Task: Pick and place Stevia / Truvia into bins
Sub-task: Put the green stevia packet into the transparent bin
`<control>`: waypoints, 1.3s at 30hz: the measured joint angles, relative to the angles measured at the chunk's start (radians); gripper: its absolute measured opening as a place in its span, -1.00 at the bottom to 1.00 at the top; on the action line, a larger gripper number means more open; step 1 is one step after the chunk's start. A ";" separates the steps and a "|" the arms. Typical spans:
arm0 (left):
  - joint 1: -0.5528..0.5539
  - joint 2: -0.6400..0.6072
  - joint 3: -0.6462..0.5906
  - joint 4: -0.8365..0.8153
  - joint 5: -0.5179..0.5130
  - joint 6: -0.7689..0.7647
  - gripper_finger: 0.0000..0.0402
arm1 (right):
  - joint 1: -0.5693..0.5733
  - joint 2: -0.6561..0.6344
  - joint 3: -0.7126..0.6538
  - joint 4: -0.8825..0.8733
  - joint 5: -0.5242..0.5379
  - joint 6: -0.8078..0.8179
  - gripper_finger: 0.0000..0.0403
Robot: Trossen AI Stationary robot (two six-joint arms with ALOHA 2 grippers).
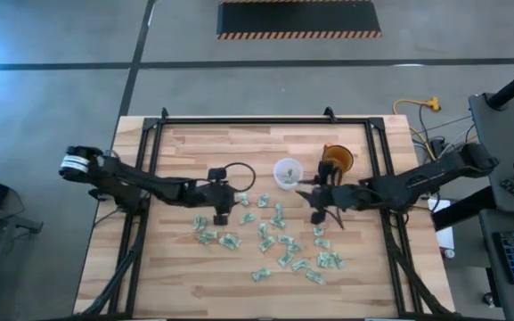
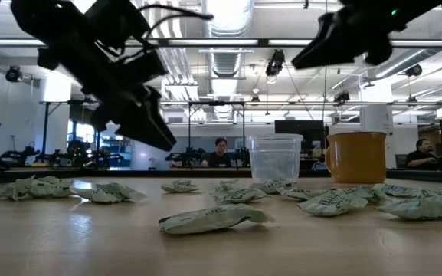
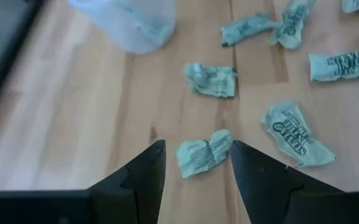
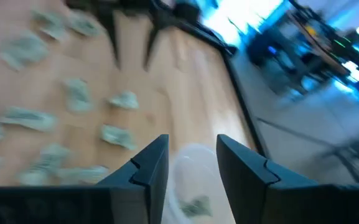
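Several crumpled pale green and white Stevia sachets [image 1: 279, 241] lie scattered on the wooden table. The bin, a clear plastic cup [image 1: 286, 172], stands behind them with a sachet [image 4: 198, 205] inside it. My left gripper [image 3: 198, 144] is open and slants down over the left of the pile. Its fingers stand on either side of one sachet [image 3: 203, 154] lying flat, and in the low view they are clear of the table [image 2: 148, 126]. My right gripper [image 4: 191, 140] is open and holds nothing. It hangs just right of and above the cup [image 4: 188, 174].
An orange cup [image 1: 337, 159] stands just right of the clear cup [image 2: 275, 157], under my right arm. A black frame [image 1: 239, 122] runs along the table's far and side edges. Bare wood lies toward the near edge and the far left.
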 joint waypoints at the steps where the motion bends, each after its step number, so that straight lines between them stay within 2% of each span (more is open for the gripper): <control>1: 0.009 0.016 0.007 -0.003 0.013 0.000 -0.17 | 0.016 -0.016 0.000 -0.006 -0.013 0.004 -0.39; 14: 0.136 0.155 0.040 0.046 0.199 0.026 -0.17 | 0.149 -0.100 0.001 -0.044 -0.095 0.023 -0.47; 22: 0.192 0.166 0.041 0.058 0.301 0.019 -0.17 | 0.154 -0.102 0.001 -0.043 -0.094 0.027 -0.52; 30: 0.213 0.205 0.041 0.053 0.335 0.003 -0.18 | 0.153 -0.102 0.001 -0.042 -0.094 0.027 -0.57; 34: 0.219 0.215 0.042 0.054 0.344 -0.001 -0.27 | 0.154 -0.102 0.001 -0.042 -0.094 0.027 -0.60; 39: 0.219 0.211 0.042 0.047 0.354 0.003 -0.49 | 0.153 -0.102 0.001 -0.042 -0.094 0.027 -0.63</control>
